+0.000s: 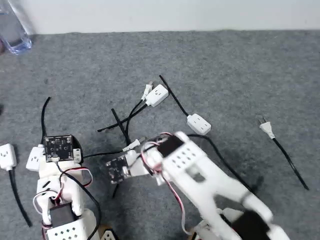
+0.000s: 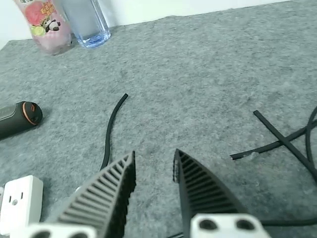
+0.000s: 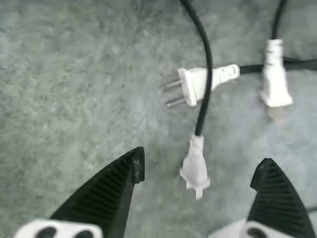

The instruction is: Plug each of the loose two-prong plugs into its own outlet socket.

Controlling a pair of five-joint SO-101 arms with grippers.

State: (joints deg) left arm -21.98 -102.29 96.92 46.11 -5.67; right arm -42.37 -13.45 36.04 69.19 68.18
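Observation:
My right gripper (image 3: 200,159) hangs open over a knot of black cables, its fingers astride a small white plug (image 3: 195,170). Just beyond lie a two-prong plug (image 3: 190,87) with bare prongs and a third plug (image 3: 275,84). In the high view a white plug (image 1: 132,145) lies by the right arm's head. Two white sockets (image 1: 157,95) (image 1: 199,124) rest mid-table; a plug (image 1: 146,91) sits against the first. A loose plug (image 1: 266,128) lies far right. My left gripper (image 2: 153,157) is open a little over bare mat, with a socket (image 2: 20,203) beside it.
Two more sockets (image 1: 6,155) (image 1: 35,157) lie at the left edge near the left arm. Crossed black cables (image 2: 282,141) run mid-table. A clear bottle (image 2: 86,22), a pink container (image 2: 47,22) and a dark cylinder (image 2: 17,119) are at the far left.

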